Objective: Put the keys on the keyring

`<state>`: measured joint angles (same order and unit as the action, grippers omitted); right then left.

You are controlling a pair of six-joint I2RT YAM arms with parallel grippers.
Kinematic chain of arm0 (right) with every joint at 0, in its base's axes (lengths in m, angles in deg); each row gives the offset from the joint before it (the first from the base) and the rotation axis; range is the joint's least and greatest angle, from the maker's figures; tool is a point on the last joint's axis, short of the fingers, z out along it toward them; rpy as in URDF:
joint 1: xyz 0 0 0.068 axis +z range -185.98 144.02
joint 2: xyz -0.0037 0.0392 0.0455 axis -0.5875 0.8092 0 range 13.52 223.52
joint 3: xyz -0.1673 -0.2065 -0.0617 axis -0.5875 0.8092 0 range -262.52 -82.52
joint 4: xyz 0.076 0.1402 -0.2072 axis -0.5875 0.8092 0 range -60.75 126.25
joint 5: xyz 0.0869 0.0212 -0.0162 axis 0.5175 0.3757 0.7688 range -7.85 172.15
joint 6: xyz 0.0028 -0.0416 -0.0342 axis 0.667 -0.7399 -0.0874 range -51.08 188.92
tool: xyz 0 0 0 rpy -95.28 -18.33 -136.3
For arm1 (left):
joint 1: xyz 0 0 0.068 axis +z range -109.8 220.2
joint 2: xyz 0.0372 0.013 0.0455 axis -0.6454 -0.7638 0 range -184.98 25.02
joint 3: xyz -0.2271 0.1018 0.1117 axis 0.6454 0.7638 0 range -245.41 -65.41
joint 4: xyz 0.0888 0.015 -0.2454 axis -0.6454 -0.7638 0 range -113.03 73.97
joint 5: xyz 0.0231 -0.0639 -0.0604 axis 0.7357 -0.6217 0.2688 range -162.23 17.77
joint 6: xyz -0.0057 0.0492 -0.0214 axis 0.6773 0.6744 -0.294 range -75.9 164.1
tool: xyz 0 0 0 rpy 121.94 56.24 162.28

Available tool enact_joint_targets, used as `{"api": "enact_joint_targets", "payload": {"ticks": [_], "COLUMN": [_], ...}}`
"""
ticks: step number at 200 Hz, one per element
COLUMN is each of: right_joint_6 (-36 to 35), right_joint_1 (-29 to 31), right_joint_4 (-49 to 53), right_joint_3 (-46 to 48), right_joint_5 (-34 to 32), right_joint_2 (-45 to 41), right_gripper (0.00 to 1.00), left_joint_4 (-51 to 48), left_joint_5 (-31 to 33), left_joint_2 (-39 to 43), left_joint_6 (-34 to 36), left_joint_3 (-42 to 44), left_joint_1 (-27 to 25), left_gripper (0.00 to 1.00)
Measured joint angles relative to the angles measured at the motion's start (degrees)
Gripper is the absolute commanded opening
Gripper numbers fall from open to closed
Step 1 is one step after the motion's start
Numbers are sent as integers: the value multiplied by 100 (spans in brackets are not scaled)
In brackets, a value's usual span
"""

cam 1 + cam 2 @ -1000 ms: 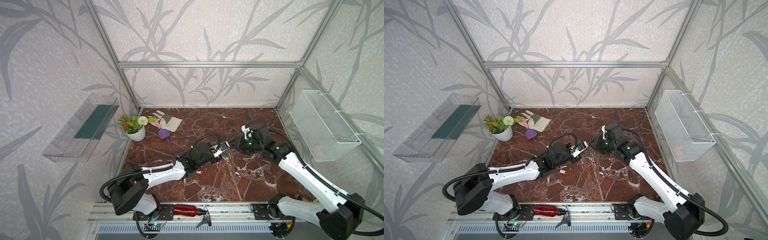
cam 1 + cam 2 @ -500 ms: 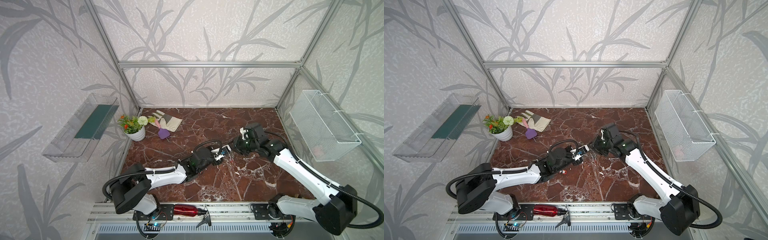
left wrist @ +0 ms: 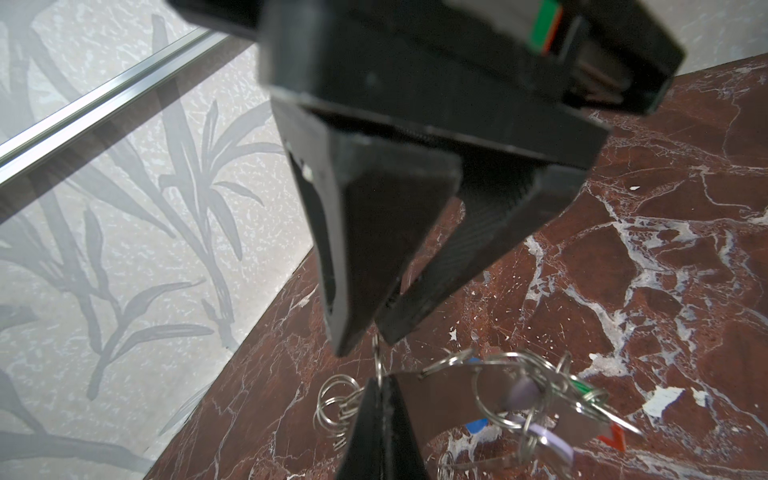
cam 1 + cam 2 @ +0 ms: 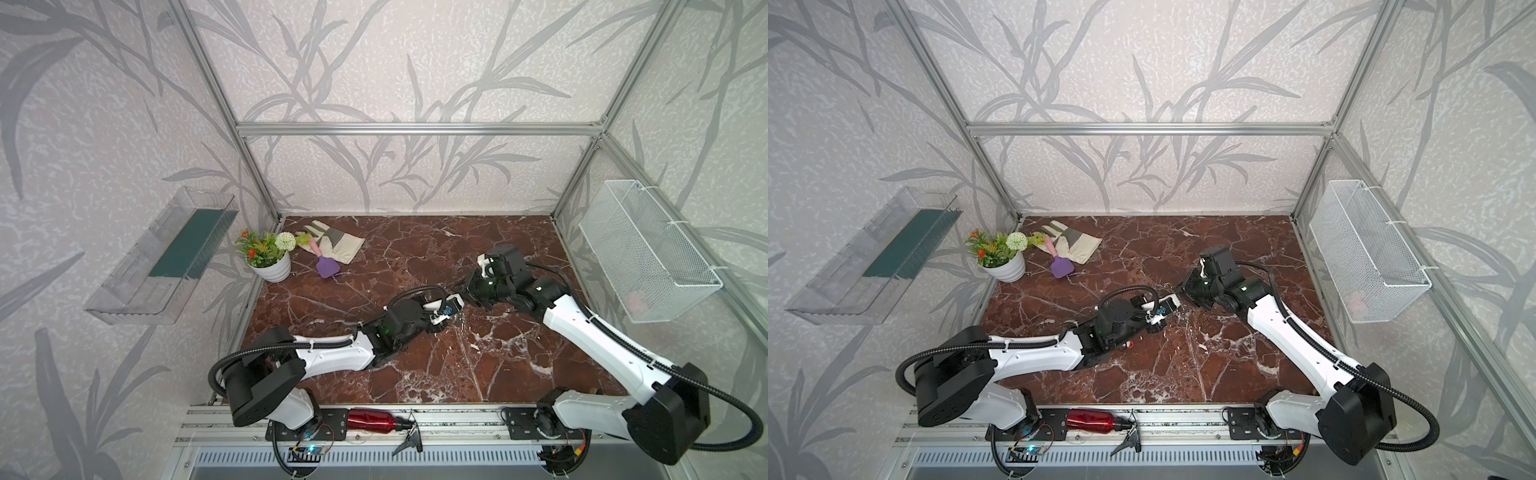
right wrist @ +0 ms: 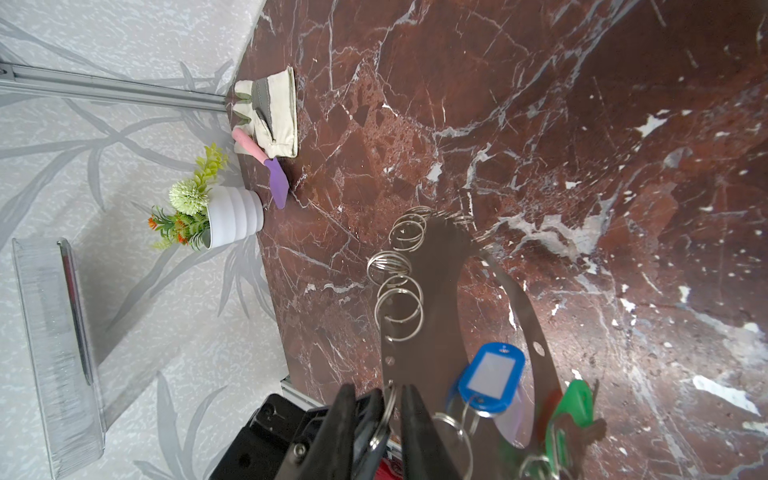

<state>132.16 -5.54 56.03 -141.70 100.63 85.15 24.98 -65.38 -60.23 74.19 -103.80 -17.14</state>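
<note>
the left gripper [image 3: 380, 390] had its fingers clamped together on the edge of the keyring [image 3: 440, 399], a grey plate, low over the marble table [image 4: 415, 374]. straight across from those tips, the right gripper [image 3: 370, 338] held its fingers [image 5: 411, 415] almost together. one split ring [image 5: 390, 401] from the plate's edge rose into the narrow gap between them; whether they pinched it i could not tell. more split rings [image 5: 399, 299] lined the plate's curve out beyond the right fingertips. close beside the right fingers, against the plate, sat a blue key tag [image 5: 492, 376], with a green key tag [image 5: 575, 403] past it. a red tag [image 3: 615, 436] showed farther from the left fingertips.
</note>
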Motion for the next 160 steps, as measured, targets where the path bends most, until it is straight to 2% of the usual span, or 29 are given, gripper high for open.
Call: {"api": "enact_joint_targets", "payload": {"ticks": [105, 160], "right_joint_6": [153, 184], "right_joint_1": [85, 87], "right_joint_4": [-22, -37], "right_joint_3": [87, 92], "right_joint_5": [7, 2], "right_joint_2": [44, 48], "right_gripper": [10, 8], "left_joint_4": [15, 48], "left_joint_5": [254, 275], "left_joint_2": [-129, -177], "left_joint_6": [37, 50], "left_joint_3": [0, 0], "left_joint_1": [-59, -74], "left_gripper": [0, 0]}}
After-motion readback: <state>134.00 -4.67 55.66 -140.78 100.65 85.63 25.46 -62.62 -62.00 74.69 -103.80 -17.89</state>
